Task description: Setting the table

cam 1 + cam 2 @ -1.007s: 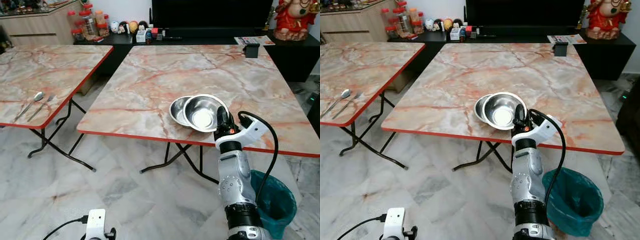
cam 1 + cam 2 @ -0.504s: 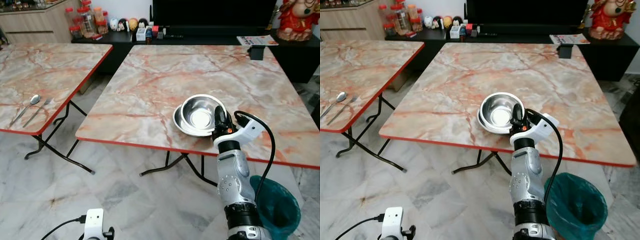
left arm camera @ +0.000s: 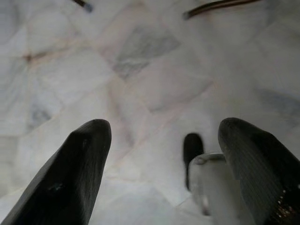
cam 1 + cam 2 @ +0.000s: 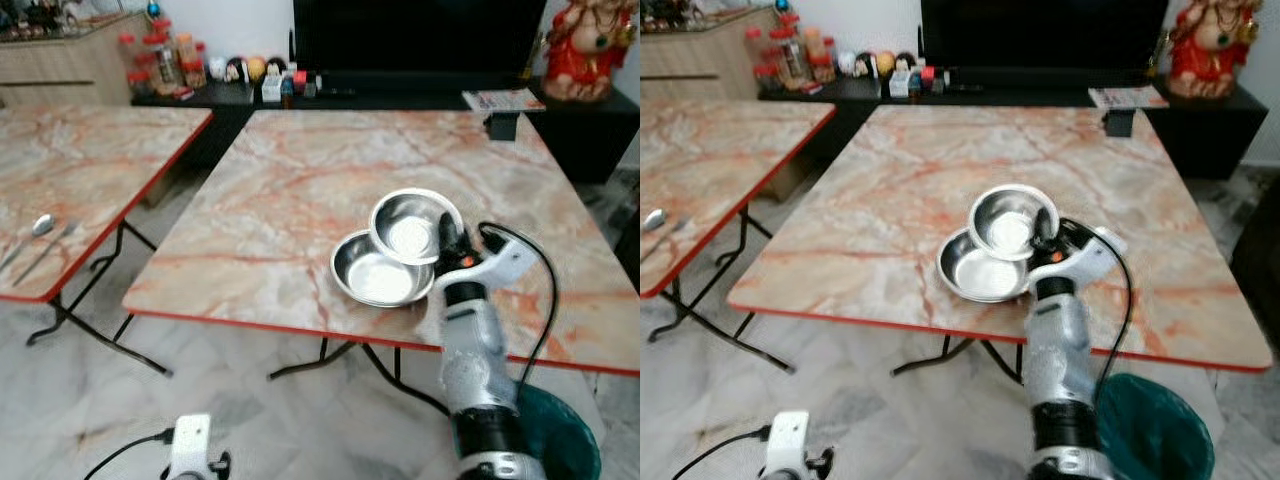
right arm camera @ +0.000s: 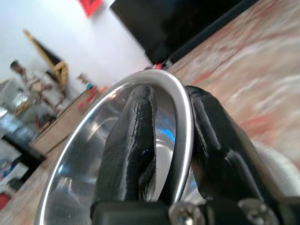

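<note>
Right gripper (image 4: 447, 237) clamped on the rim of the upper bowl (image 4: 412, 226), one black finger (image 5: 133, 140) inside the wall, the other outside. Held tilted above the marble table (image 4: 300, 170), overlapping the far edge of the lower bowl (image 4: 378, 279), which lies flat near the table's red front edge. Whether the two bowls touch: cannot tell.

Likely handling: thin steel, light and stiff, nothing to crush, but smooth and slippery, so a pinch on the rim could let it swing or slide. Best hold probably just where it is now, across the rim with the fingers deep over the lip. A clatter against the lower bowl possible if set down carelessly.

Both bowls shiny inside, nothing in them. Green bin (image 4: 560, 430) on the floor beside the right arm, contents hidden.

Left gripper (image 3: 159, 154) hanging idle over the pale floor tiles, fingers apart, nothing between them.

Further out: second table (image 4: 90, 170) to the left, with a spoon (image 4: 38, 228) and fork (image 4: 45, 250) lying side by side near its front edge, well apart from the bowls. Small dark box (image 4: 503, 125) at the main table's far edge.
</note>
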`<state>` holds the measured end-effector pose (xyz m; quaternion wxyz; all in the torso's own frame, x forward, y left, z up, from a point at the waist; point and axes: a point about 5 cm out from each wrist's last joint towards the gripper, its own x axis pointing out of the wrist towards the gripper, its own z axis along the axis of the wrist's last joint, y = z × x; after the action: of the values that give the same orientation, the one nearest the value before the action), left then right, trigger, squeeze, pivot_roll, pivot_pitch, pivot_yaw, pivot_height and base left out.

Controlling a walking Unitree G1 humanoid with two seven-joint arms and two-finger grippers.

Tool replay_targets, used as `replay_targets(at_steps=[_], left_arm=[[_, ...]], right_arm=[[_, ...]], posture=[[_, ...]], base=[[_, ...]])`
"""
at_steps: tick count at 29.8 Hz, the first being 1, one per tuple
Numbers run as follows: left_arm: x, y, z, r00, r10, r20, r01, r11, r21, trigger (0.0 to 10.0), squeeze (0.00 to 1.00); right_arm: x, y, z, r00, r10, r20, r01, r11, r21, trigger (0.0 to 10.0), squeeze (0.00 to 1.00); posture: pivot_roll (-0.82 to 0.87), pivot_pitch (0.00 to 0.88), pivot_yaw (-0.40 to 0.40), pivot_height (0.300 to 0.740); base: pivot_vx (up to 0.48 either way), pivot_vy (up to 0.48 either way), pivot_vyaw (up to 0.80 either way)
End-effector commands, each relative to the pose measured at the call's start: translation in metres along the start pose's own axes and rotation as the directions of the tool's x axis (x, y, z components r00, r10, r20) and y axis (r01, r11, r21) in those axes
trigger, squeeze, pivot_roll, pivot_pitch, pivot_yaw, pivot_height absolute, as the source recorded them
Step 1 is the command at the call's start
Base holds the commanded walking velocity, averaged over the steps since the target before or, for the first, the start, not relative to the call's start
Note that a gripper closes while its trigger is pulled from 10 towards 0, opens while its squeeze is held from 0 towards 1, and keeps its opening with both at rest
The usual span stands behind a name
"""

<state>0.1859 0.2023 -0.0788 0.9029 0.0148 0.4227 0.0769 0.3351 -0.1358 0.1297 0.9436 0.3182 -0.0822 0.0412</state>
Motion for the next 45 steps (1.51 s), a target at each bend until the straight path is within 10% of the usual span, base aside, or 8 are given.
replay_targets(at_steps=[1,45], left_arm=[[0.0,-0.004,0.002,1.0,-0.005,0.004,0.005,1.0,0.004,10.0,0.0],[0.0,-0.005,-0.002,1.0,-0.016,-0.008,0.016,1.0,0.014,10.0,0.0]], right_arm=[[0.001,-0.005,0.007,1.0,-0.014,0.014,0.014,1.0,-0.014,10.0,0.0],[-0.011,-0.018,-0.018,0.986,-0.083,-0.147,0.063,0.989,-0.136,10.0,0.0]], posture=[[-0.01,0.011,0.055,0.74],[-0.01,0.023,0.061,0.74]], base=[[0.307,0.0,0.0],[0.041,0.0,0.07]])
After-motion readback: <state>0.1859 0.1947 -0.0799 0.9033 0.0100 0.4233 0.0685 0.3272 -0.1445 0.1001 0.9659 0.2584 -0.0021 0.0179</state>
